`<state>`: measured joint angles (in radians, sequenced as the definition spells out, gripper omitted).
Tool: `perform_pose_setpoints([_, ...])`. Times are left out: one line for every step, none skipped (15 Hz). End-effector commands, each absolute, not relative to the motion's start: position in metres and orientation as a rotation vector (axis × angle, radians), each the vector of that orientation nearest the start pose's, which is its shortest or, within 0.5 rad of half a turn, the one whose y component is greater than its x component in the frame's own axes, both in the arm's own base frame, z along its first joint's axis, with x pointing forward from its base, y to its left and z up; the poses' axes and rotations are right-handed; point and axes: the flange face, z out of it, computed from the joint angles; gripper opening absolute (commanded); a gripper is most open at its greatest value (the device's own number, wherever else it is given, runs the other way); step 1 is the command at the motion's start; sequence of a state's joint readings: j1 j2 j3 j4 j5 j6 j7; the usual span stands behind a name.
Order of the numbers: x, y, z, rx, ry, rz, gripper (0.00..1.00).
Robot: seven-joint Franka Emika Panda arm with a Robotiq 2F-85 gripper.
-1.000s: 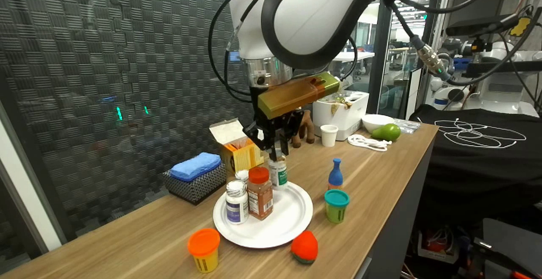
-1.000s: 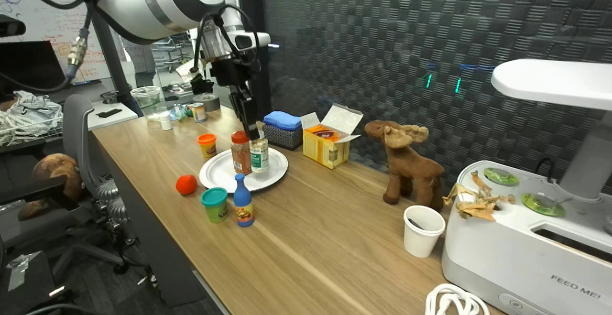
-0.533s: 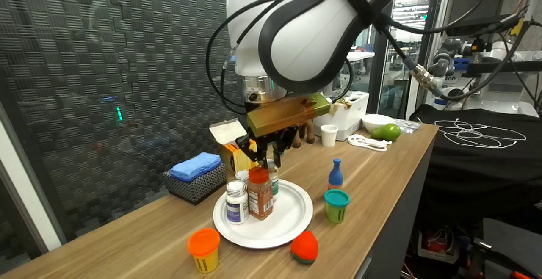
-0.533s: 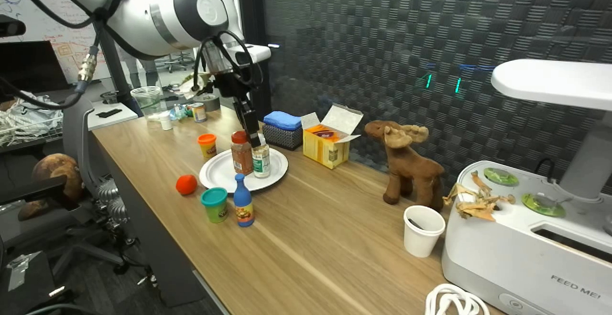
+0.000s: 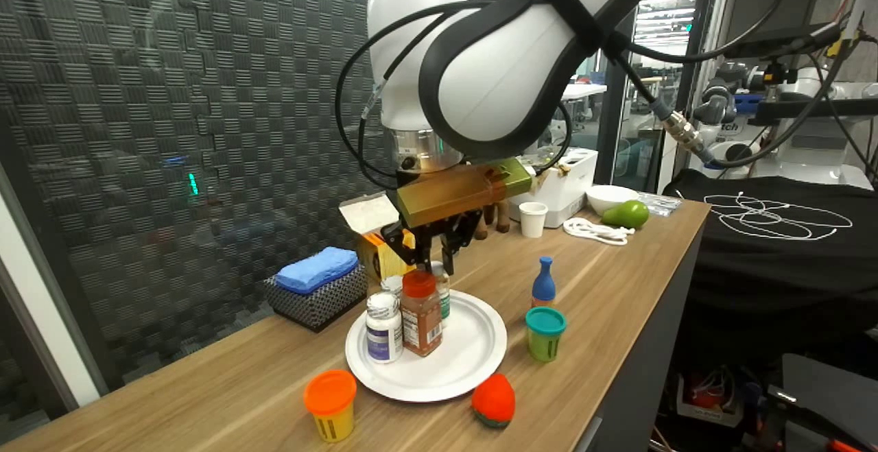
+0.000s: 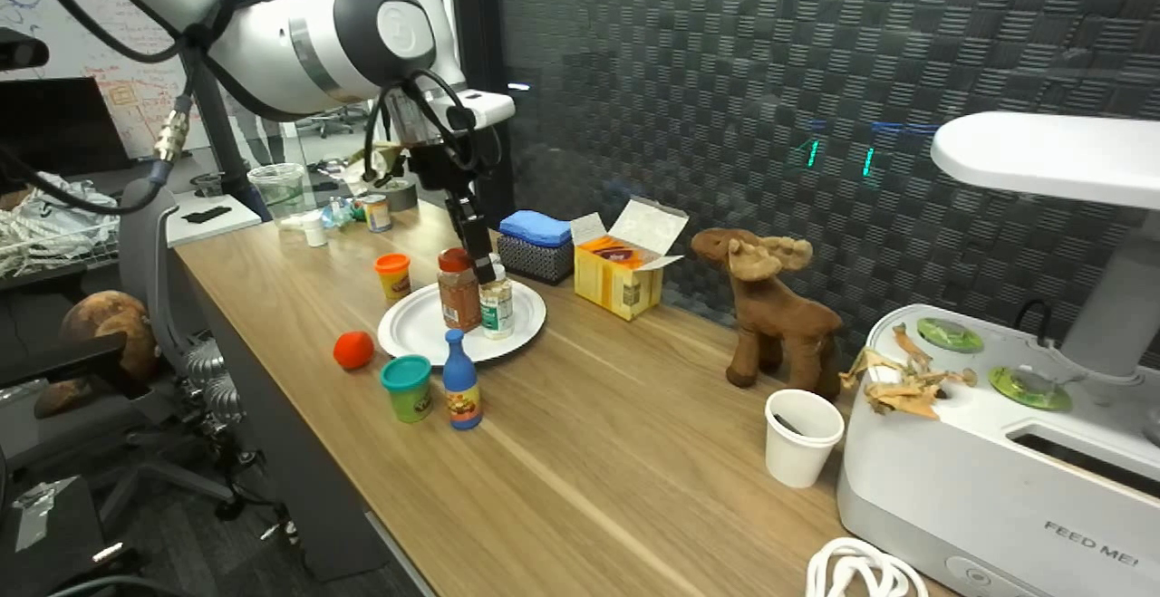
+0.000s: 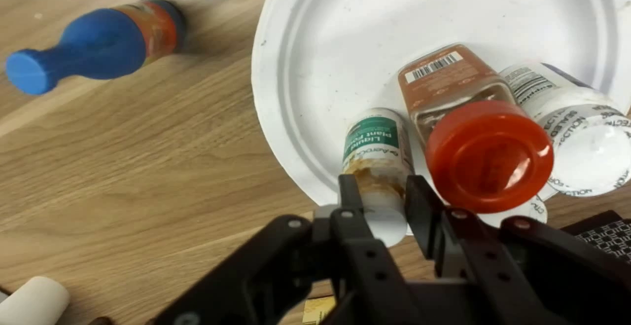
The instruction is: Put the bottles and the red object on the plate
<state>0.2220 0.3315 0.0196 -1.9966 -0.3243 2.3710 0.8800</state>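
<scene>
Pincer [image 7: 383, 189] grasps the small green-labelled white cylindrical bottle [image 7: 377, 164] by its capped end, the bottle's long axis near upright directly beneath, base over the round white plate [image 7: 340, 58] and just beside the red-capped, square-bodied orange-brown jar [image 7: 475, 135], contact needed for release unconfirmed.

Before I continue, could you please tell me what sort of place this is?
Most likely a robotics lab, perhaps within an office. What shows it: a robot arm in both exterior views, plus a whiteboard with writing and an office chair in an exterior view.
</scene>
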Motion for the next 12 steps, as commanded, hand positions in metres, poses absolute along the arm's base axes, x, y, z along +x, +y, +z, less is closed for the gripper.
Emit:
perform_pose_setpoints([0.601,0.145,0.304,-3.193,0.716,-0.313,0.08])
perform_pose_setpoints([0.601,0.145,0.304,-3.19,0.717,-0.32,0.09])
perform_pose_setpoints([0.602,0.145,0.304,-3.188,0.719,-0.324,0.15])
perform_pose_setpoints([0.601,0.144,0.306,-3.188,0.72,-0.322,0.55])
perform_pose_setpoints([0.6,0.145,0.308,-3.188,0.712,-0.325,0.55])
perform_pose_setpoints([0.598,0.145,0.313,-3.187,0.69,-0.345,0.61])
perform_pose_setpoints([0.597,0.143,0.318,-3.19,0.676,-0.375,0.69])
perform_pose_setpoints([0.593,0.14,0.327,-3.203,0.651,-0.429,0.76])
perform_pose_setpoints([0.59,0.134,0.336,-3.206,0.636,-0.468,0.85])
perform_pose_setpoints([0.587,0.126,0.349,-3.209,0.63,-0.527,0.92])
perform_pose_setpoints([0.583,0.119,0.36,-3.208,0.634,-0.563,0.98])
perform_pose_setpoints([0.578,0.109,0.372,-3.203,0.652,-0.592,1.0])
